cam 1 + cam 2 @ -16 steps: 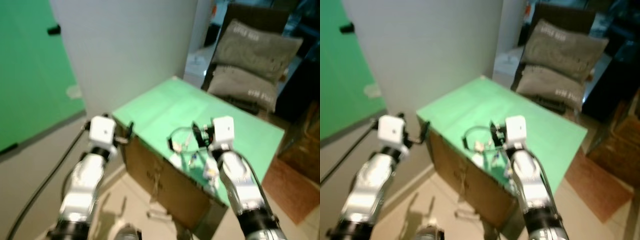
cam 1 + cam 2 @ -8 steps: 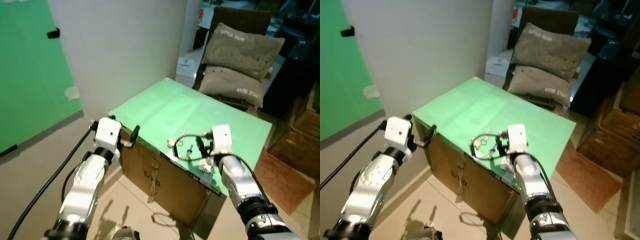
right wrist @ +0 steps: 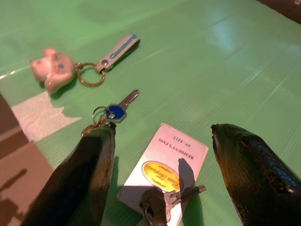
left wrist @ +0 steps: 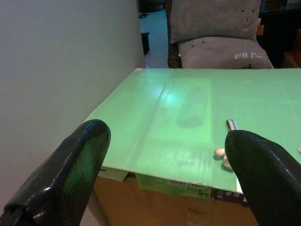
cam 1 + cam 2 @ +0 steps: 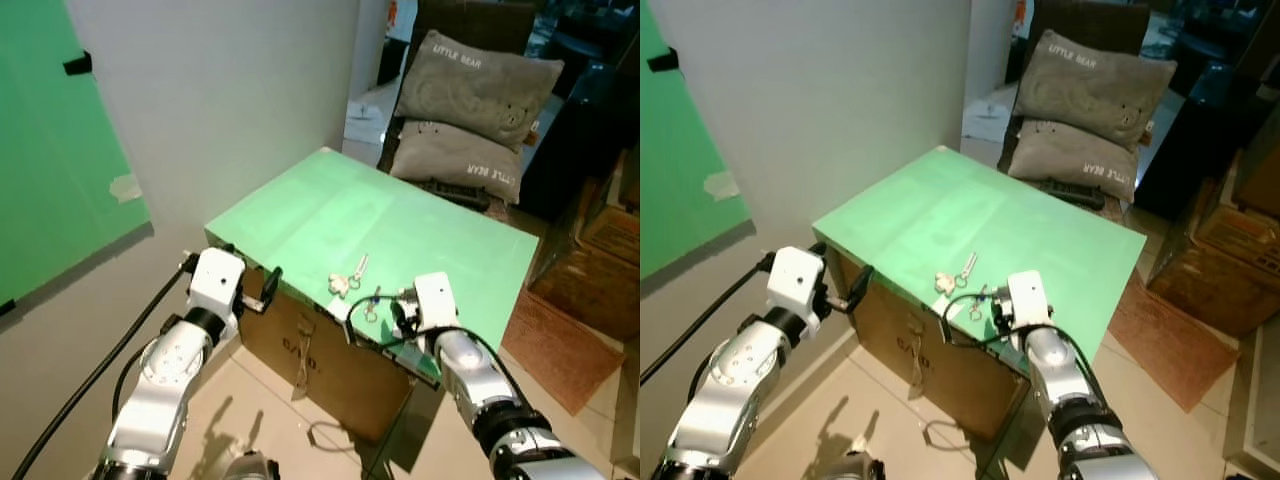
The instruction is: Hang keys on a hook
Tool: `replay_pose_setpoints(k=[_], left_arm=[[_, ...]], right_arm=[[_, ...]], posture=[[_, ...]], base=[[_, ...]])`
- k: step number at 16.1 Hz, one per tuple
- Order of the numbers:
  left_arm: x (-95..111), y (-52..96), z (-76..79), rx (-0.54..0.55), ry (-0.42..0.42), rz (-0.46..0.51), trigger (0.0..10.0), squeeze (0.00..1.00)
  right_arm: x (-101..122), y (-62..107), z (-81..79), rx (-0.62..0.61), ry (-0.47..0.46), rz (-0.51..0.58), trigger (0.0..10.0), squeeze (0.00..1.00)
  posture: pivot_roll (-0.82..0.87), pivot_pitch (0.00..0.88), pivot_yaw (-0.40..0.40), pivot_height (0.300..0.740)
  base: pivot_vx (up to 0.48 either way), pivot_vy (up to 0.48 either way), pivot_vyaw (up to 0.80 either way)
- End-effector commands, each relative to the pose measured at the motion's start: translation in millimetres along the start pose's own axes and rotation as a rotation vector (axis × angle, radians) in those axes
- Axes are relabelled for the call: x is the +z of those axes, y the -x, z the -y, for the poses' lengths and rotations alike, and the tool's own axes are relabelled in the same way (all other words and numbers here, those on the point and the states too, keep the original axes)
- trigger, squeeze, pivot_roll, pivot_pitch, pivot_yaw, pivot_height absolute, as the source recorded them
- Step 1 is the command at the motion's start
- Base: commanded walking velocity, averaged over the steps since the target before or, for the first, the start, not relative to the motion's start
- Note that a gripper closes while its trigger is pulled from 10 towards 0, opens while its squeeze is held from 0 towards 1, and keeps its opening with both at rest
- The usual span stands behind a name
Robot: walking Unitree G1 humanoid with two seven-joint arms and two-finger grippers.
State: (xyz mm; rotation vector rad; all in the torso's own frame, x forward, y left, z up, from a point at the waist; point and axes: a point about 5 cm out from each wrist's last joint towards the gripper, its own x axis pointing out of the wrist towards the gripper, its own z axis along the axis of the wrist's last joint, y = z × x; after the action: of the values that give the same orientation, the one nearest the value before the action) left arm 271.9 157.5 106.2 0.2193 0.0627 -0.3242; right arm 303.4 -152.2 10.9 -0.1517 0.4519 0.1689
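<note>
Your right gripper (image 3: 160,155) hovers low over the green worktop (image 5: 330,215) with its jaws wide apart. Between them lie a dark key (image 3: 162,205) resting on a white resident's pass card (image 3: 164,169), and just ahead of the nearer jaw tip a blue-headed key (image 3: 117,109) on a small split ring. Farther out sits a pink pig charm (image 3: 51,71) with a ring and strap fob (image 3: 117,49). Expect these to be light, stiff, flat and slippery on the smooth sheet; a ring or key head probably gives the surest hold. Your left gripper (image 4: 164,174) waits at the worktop's edge, jaws also apart.
</note>
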Motion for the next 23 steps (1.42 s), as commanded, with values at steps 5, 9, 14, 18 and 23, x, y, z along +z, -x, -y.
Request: replay_pose_setpoints(k=[5,9,14,18,23], left_arm=[[3.1,2.1,2.1,-0.004,0.000,0.002,10.0,0.00],[3.9,2.1,3.2,-0.021,-0.011,0.000,10.0,0.00],[4.7,1.7,3.4,-0.022,-0.015,0.003,10.0,0.00],[4.9,2.3,3.8,-0.019,-0.016,0.003,10.0,0.00],[5.1,1.4,4.1,-0.017,-0.016,0.004,10.0,0.00]], right_arm=[[-27.0,7.6,-7.3,0.012,0.002,-0.077,10.0,0.00],[-37.1,11.0,-2.5,-0.002,-0.007,-0.114,10.0,0.00],[-40.8,11.2,-2.8,-0.004,-0.037,-0.143,10.0,0.00],[-43.2,11.2,-3.6,0.003,-0.045,-0.169,10.0,0.00],[-45.3,11.5,-4.3,0.000,-0.049,-0.183,0.0,0.00]], posture=[[0.16,0.064,-0.026,0.703],[0.15,0.063,-0.024,0.703],[0.16,0.061,-0.028,0.703],[0.16,0.063,-0.031,0.703],[0.16,0.057,-0.033,0.703]], base=[[0.000,0.000,0.00],[0.000,0.000,0.00],[0.000,0.000,0.00],[0.000,0.000,0.00],[0.000,0.000,0.00]])
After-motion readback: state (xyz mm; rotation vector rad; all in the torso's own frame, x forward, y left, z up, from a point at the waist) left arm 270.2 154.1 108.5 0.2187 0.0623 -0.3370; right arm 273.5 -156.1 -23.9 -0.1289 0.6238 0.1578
